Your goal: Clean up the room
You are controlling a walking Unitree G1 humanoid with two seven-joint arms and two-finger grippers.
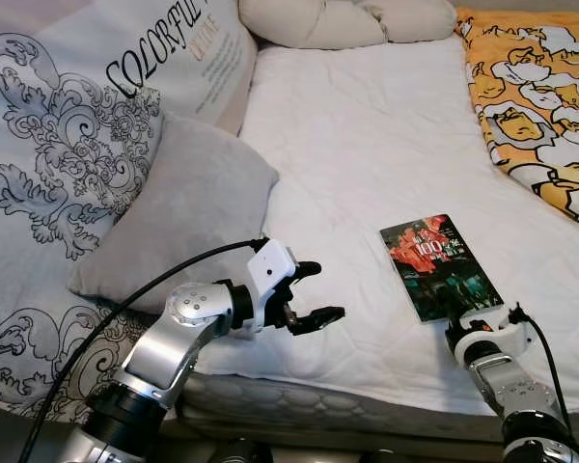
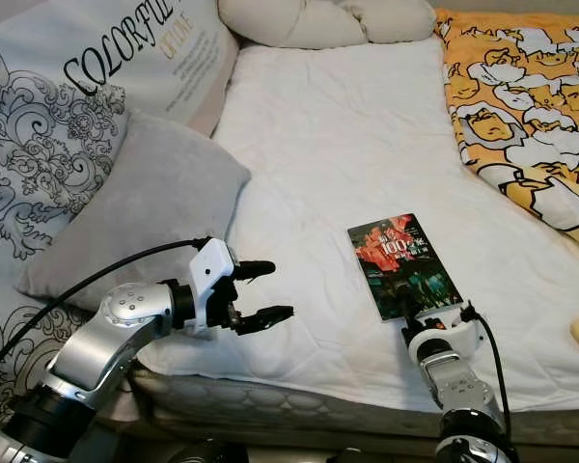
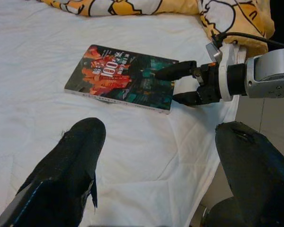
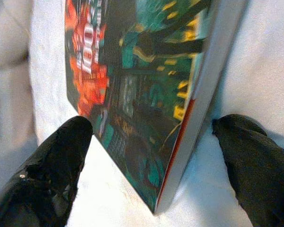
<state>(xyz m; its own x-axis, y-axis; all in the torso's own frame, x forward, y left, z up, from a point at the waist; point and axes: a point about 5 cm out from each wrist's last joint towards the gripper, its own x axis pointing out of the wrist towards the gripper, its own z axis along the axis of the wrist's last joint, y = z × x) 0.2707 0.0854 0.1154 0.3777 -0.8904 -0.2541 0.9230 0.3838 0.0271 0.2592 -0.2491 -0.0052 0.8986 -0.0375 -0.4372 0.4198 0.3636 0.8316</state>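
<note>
We see the book (image 1: 440,266) lying flat on the white bed (image 1: 367,145) near its front edge, with our right hand (image 3: 182,85) open and its fingers straddling the book's near corner. Our left hand (image 1: 314,294) hovers open beside the grey pillow (image 1: 183,212). Risk: closing on a corner alone may let the book pivot or slip off the bed's edge, or the lower finger may snag the sheet.

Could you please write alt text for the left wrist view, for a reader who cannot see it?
The right gripper reaches in with its two black fingers open around the near corner of a book lying flat on a white sheet. The left gripper, open, hovers in the foreground above the sheet, and a yellow patterned blanket lies beyond the book.
</note>
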